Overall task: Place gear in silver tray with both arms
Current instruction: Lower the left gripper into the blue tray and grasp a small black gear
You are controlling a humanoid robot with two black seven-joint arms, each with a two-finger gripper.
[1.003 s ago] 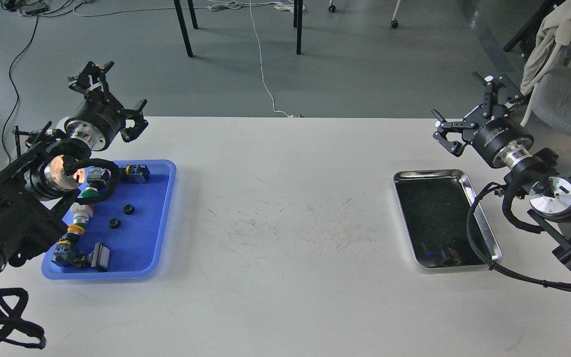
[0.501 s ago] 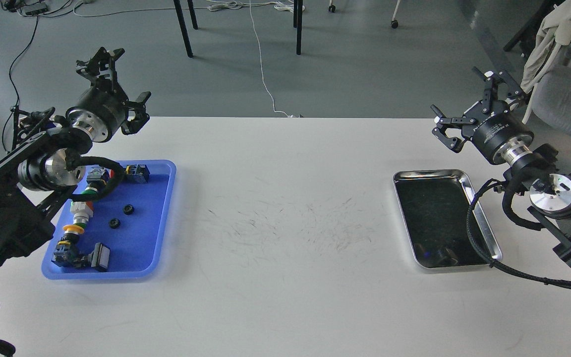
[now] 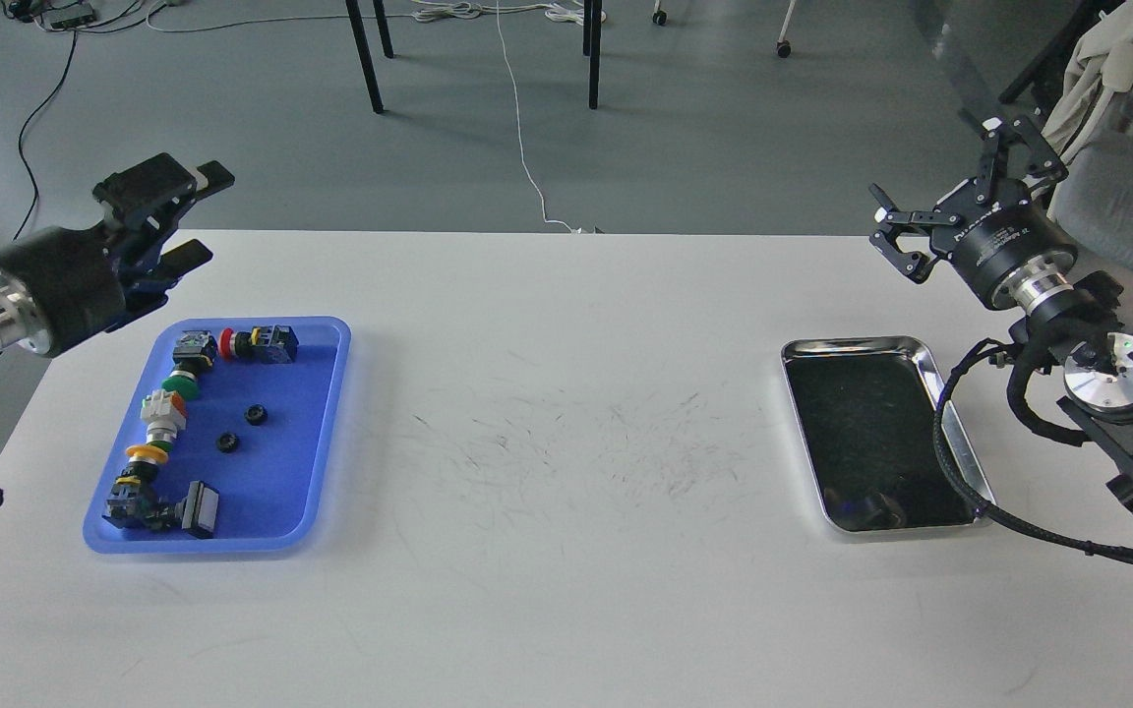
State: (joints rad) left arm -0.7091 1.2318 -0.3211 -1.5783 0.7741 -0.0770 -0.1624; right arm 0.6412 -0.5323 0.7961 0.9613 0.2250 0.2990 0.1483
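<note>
Two small black gears [image 3: 255,414] [image 3: 226,442] lie side by side on the floor of the blue plastic tray [image 3: 328,413] at the left of the table. The silver tray [image 3: 857,343] stands at the right; a small dark shape [image 3: 886,508] shows at its near end, and I cannot tell whether it is an object or a reflection. My left gripper [image 3: 199,217] is open and empty, in the air over the table's far left corner, behind the blue tray. My right gripper [image 3: 957,194] is open and empty, raised behind the silver tray's far right corner.
Several push-button switches [image 3: 165,413] line the blue tray's left side and far end. My right arm's black cable [image 3: 950,462] hangs across the silver tray's right rim. Chair legs [image 3: 366,54] and cables lie on the floor beyond the table.
My left arm has swung out to the left, uncovering the blue tray's left side; its gripper is now higher and further left. My right gripper has moved slightly up.
</note>
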